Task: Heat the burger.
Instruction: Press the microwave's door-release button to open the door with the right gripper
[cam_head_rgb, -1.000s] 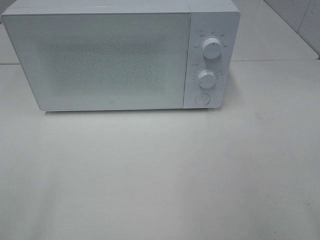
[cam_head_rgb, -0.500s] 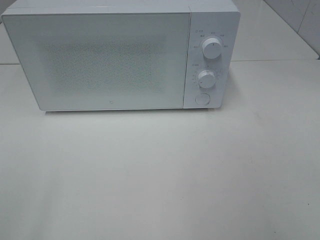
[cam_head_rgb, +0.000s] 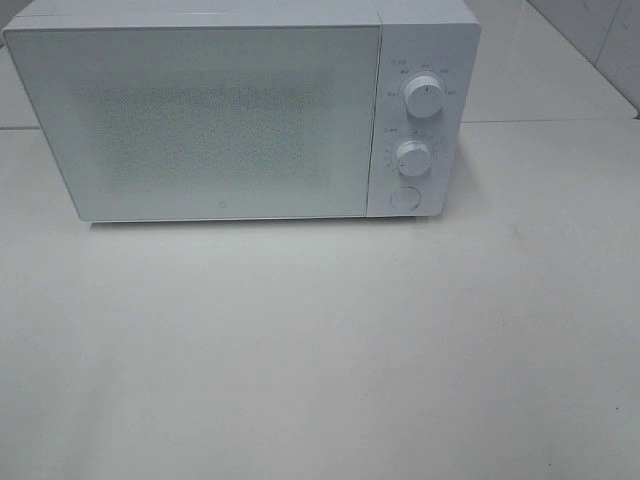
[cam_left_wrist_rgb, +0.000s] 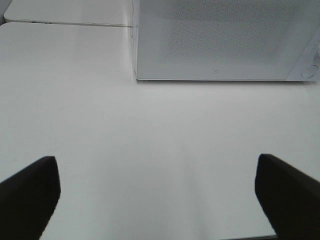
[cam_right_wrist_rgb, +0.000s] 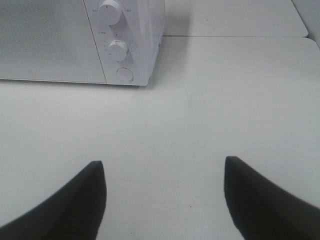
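Between the left gripper's two dark fingers lies only bare white table; the jaws stand spread as wide as they go and hold nothing. Over on the other side, the right gripper is also open, a little less wide, its dark fingers apart above the same bare tabletop with nothing between them. Neither gripper touches anything, and neither arm shows in the high view. Farther out from both stands a white microwave, set toward the back of the table, its bottom front corner at the hinge side showing in the left wrist view and its control end in the right wrist view. Its door is shut flush against the body; the pane is frosted with a fine dotted mesh and lets nothing inside be made out. To the right of the door is the control panel, with an upper knob, a lower knob below it, and a round button at the bottom. Behind the microwave a seam marks where a second white tabletop joins, and pale wall tiles show at the far right corner. As for the burger, it appears in none of the views; whether it sits behind the closed door I cannot tell.
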